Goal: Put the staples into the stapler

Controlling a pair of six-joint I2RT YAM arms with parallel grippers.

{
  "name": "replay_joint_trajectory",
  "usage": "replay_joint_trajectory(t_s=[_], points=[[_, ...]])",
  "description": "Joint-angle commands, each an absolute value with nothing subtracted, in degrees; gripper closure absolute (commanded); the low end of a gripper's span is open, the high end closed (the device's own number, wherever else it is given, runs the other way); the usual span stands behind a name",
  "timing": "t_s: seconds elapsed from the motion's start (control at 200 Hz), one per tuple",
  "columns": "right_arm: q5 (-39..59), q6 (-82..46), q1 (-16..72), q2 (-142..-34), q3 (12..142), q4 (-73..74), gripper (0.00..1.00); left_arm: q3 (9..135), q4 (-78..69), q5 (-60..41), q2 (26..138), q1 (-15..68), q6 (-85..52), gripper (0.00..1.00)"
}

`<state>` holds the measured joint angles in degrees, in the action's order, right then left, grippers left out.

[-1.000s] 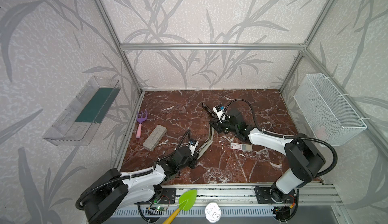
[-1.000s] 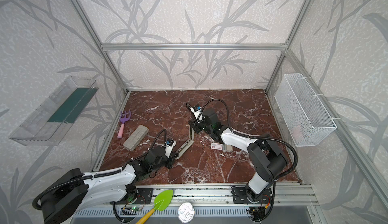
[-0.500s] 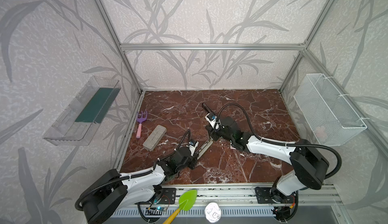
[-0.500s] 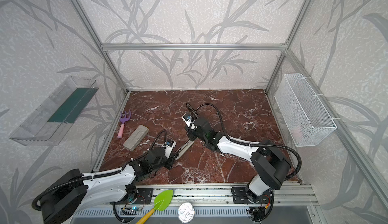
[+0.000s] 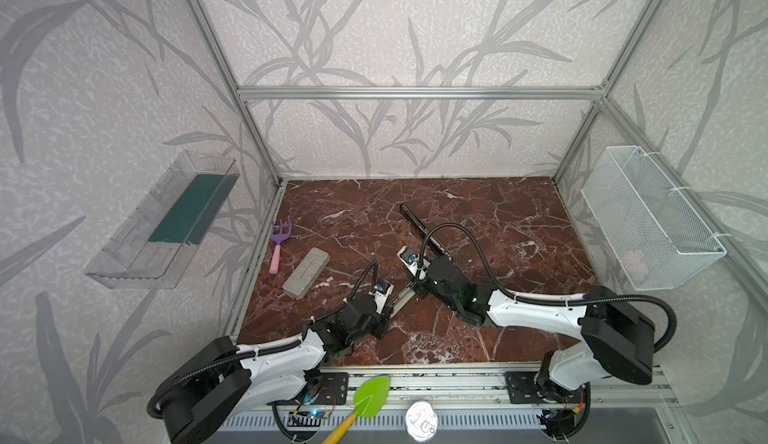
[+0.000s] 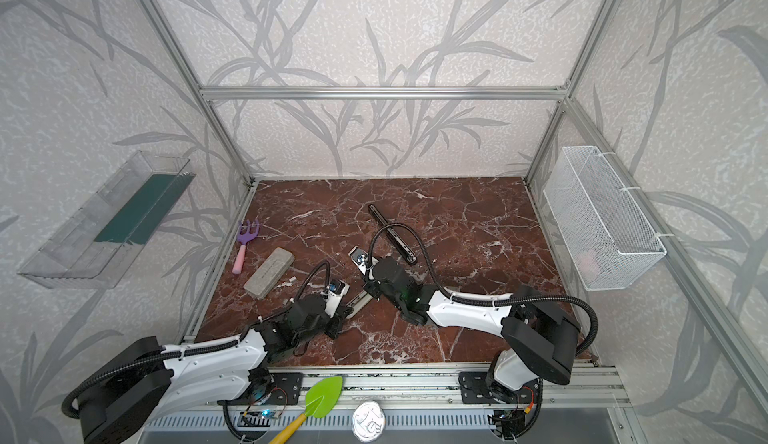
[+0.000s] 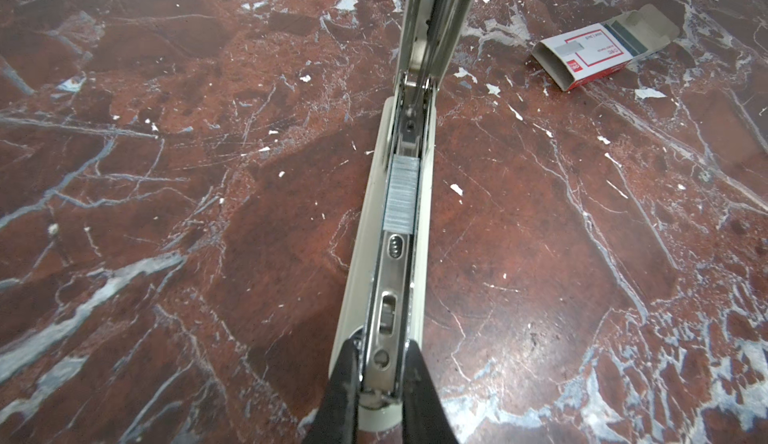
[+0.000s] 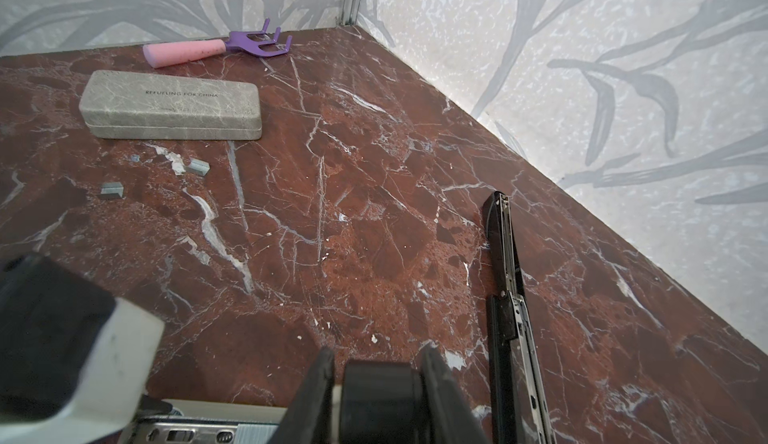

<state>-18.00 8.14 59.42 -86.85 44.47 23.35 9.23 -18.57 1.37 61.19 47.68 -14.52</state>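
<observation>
The all-black stapler [image 5: 419, 225] [image 6: 390, 234] [image 8: 505, 279] lies opened flat at mid-table, untouched. Nearer the front, a beige-and-black stapler [image 5: 401, 296] [image 7: 424, 229] stands open with a grey-silver block of staples [image 7: 401, 194] lying in its metal rail. My left gripper [image 7: 380, 363] [image 5: 386, 315] is shut on the front end of that rail. My right gripper [image 8: 376, 358] [image 5: 417, 287] is shut on the black end of its raised upper arm. The white staple box [image 7: 598, 53], red-marked and open-ended, lies on the marble beside it, hidden under my right arm in both top views.
A grey case [image 5: 306, 272] and a purple-and-pink toy rake [image 5: 277, 246] lie at the left. Two short loose staple pieces [image 8: 197, 166] lie near the case. A wire basket [image 5: 648, 217] hangs on the right wall, a clear shelf [image 5: 166, 221] on the left wall.
My right gripper has come forward toward the left gripper, bringing the beige stapler's upper arm with it. My right arm now covers the staple box. The left arm has not moved.
</observation>
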Motion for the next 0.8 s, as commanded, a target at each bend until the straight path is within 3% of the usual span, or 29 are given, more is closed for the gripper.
replay_joint_trajectory(t_s=[0.0, 0.795], points=[[-16.69, 5.12, 62.58, -85.06, 43.74, 27.03, 0.78, 9.01, -23.62, 2.99, 60.78, 47.52, -16.35, 1.00], [-24.61, 7.56, 72.85, -87.79, 42.54, 33.20, 0.75, 8.26, -24.43, 3.43, 59.86, 47.66, -16.70, 1.00]])
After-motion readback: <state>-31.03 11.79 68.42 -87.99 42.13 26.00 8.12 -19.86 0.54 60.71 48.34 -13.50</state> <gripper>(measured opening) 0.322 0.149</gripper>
